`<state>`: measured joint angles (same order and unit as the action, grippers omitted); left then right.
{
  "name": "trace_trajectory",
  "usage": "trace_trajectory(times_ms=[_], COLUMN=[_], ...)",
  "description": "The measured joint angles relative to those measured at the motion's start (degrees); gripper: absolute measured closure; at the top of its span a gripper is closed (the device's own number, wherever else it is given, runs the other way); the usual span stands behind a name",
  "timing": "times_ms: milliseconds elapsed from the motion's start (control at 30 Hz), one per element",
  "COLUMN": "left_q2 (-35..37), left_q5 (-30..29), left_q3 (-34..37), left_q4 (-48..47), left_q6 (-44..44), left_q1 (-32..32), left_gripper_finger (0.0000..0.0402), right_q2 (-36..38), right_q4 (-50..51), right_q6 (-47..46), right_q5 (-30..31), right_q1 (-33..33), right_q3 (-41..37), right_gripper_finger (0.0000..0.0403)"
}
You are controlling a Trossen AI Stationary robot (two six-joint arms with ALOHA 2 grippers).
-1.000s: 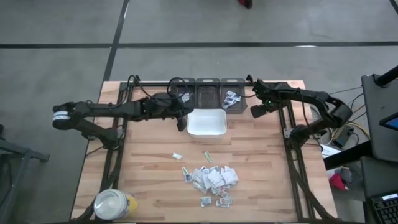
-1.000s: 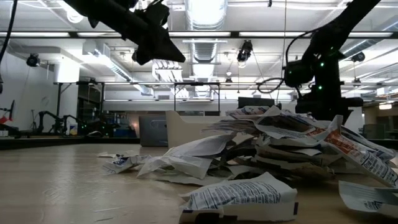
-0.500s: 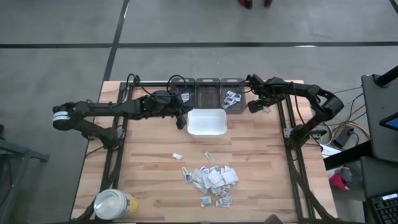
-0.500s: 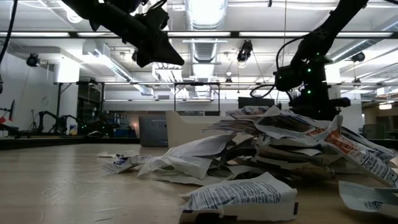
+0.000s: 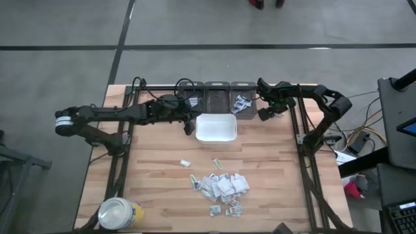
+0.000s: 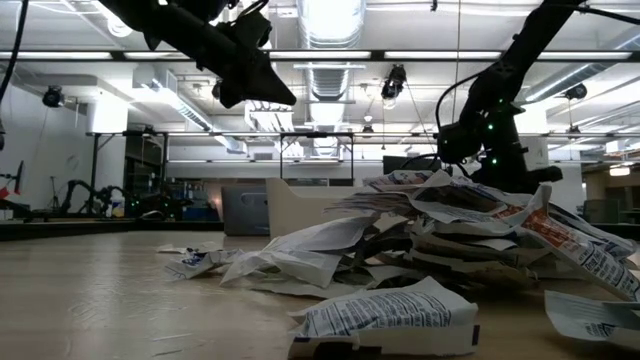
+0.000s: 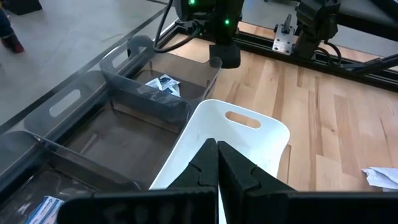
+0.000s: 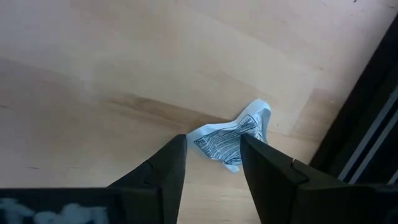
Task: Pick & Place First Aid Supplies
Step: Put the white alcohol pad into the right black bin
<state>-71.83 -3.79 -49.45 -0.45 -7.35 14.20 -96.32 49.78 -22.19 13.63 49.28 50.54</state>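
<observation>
Right gripper [image 8: 211, 171] hangs with its fingers apart, a crumpled packet [image 8: 233, 140] showing between them; whether they pinch it or it lies on the wood below I cannot tell. To do this step well, I judge it should make sure of the packet, then carry it over the grey bin [image 5: 243, 104] just beside before letting go. That arm reaches in from the table's right edge, elbow bent. Left gripper [image 7: 217, 163] is closed and empty over the white tray [image 7: 261, 140]. Most packets lie in a pile [image 5: 223, 185] near the front.
</observation>
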Motion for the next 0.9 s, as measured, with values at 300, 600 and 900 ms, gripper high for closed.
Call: trace_trajectory(times_ms=[300, 600, 900], left_q2=[0.0, 0.0, 0.0], left_q5=[0.2, 0.2, 0.2], left_q3=[0.0, 0.0, 0.0], left_q4=[0.0, 0.0, 0.0], left_q6=[-0.1, -0.1, -0.1], left_q1=[0.0, 0.0, 0.0], left_gripper_finger=[0.0402, 0.0402, 0.0401], right_q2=[0.7, 0.6, 0.6], right_q4=[1.1, 1.5, 2.3], right_q6=[0.7, 1.0, 2.7], right_q5=[-0.1, 0.1, 0.1], right_q1=[0.0, 0.1, 0.1], right_q3=[-0.8, -1.0, -1.1], right_gripper_finger=[0.0303, 0.0369, 0.0394])
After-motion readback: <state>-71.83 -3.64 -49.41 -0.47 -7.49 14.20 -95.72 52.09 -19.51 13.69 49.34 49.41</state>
